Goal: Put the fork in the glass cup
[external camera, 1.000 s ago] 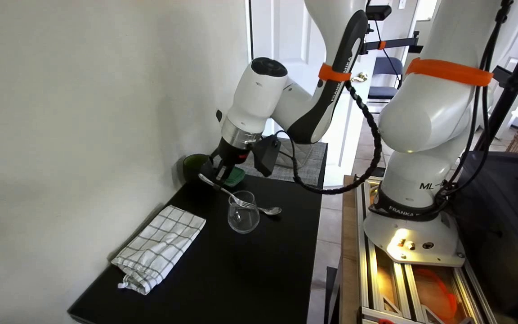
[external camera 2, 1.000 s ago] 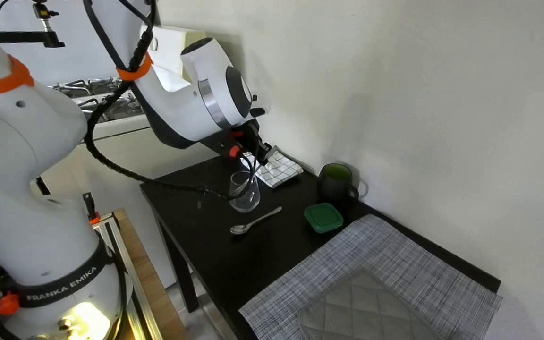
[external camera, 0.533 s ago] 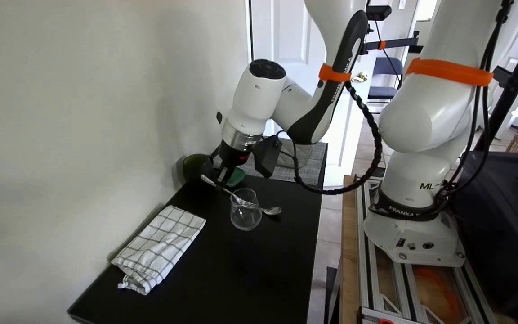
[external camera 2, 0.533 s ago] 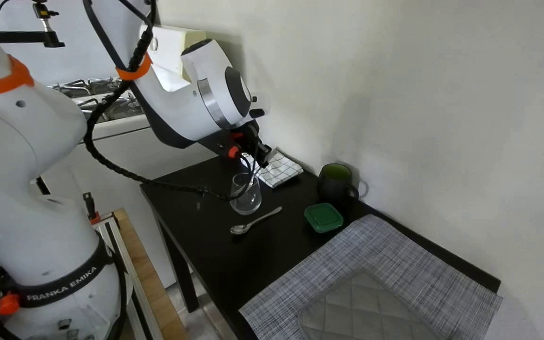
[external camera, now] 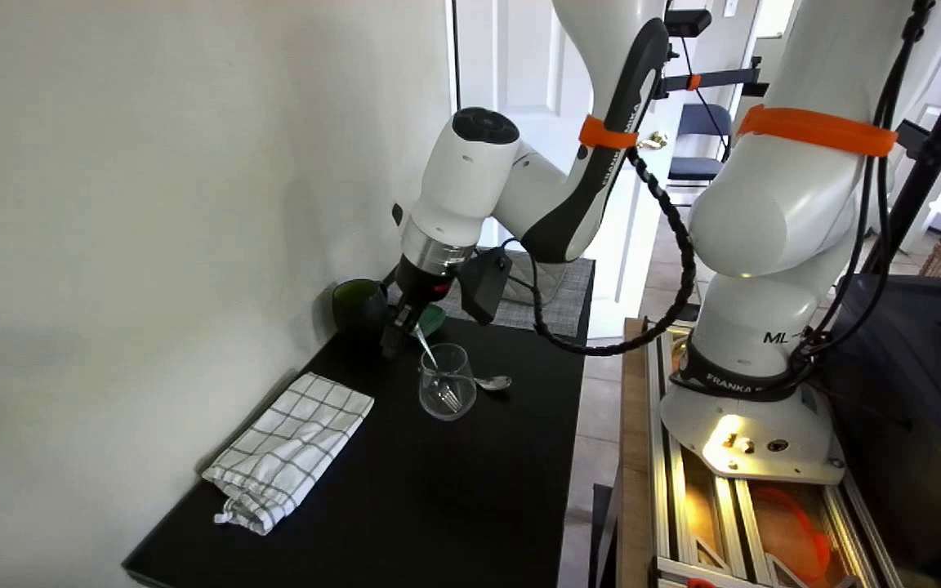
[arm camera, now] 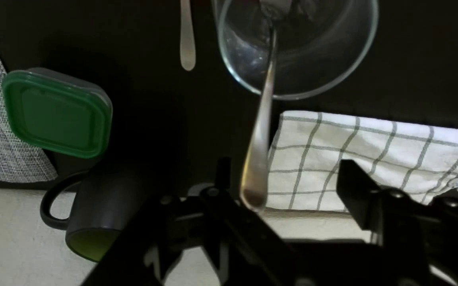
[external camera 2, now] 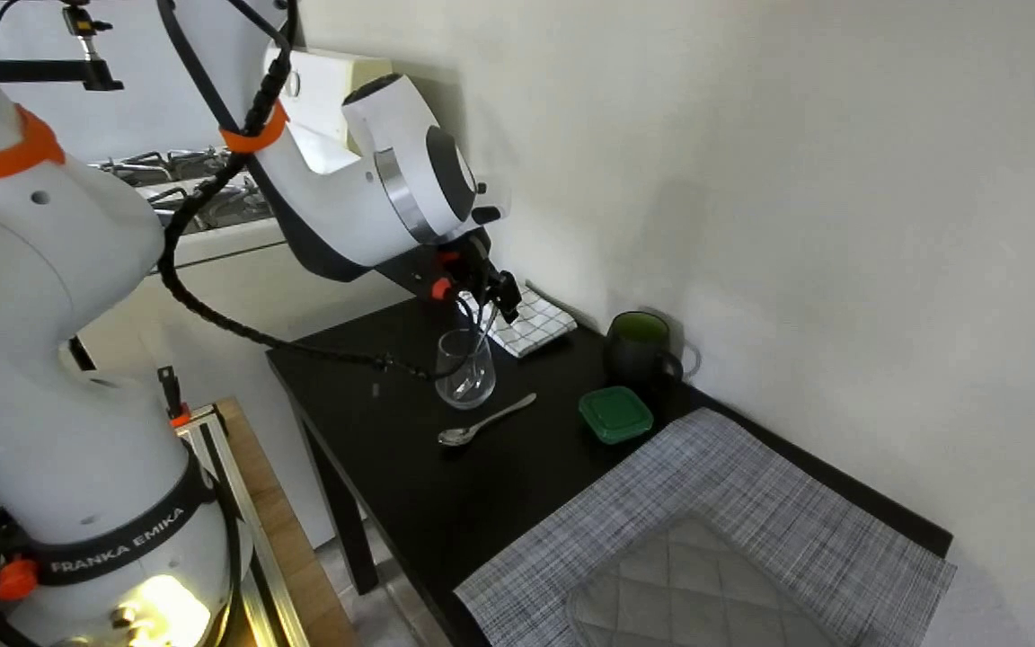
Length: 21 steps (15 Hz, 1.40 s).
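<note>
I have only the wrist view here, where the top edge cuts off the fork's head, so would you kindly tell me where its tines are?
Observer: The fork has its tines low inside the glass, as an exterior view shows.
Operator: Thank you. And what does the slim metal handle beside the glass belong to? My view cuts off its other end.
Observer: It belongs to a spoon; both exterior views show its rounded bowl.
</note>
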Tool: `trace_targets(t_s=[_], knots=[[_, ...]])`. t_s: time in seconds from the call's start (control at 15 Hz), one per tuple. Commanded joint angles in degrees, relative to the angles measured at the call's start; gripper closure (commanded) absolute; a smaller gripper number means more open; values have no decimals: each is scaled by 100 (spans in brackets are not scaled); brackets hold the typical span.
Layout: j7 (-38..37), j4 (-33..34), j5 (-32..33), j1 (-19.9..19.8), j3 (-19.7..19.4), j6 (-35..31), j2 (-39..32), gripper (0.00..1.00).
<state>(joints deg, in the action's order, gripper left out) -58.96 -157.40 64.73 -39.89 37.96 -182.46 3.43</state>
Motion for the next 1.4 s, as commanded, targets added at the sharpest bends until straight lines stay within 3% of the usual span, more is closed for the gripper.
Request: trace_targets(t_s=[0.0, 0.07, 0.87, 1.33], knots=[[-315, 1, 182, 89, -1, 96, 65, 10], [-314, 2, 171, 101, -5, 93, 56, 0], [718, -33, -416, 271, -187, 78, 103, 0], [1879, 4, -1573, 574, -396, 444, -54, 0]])
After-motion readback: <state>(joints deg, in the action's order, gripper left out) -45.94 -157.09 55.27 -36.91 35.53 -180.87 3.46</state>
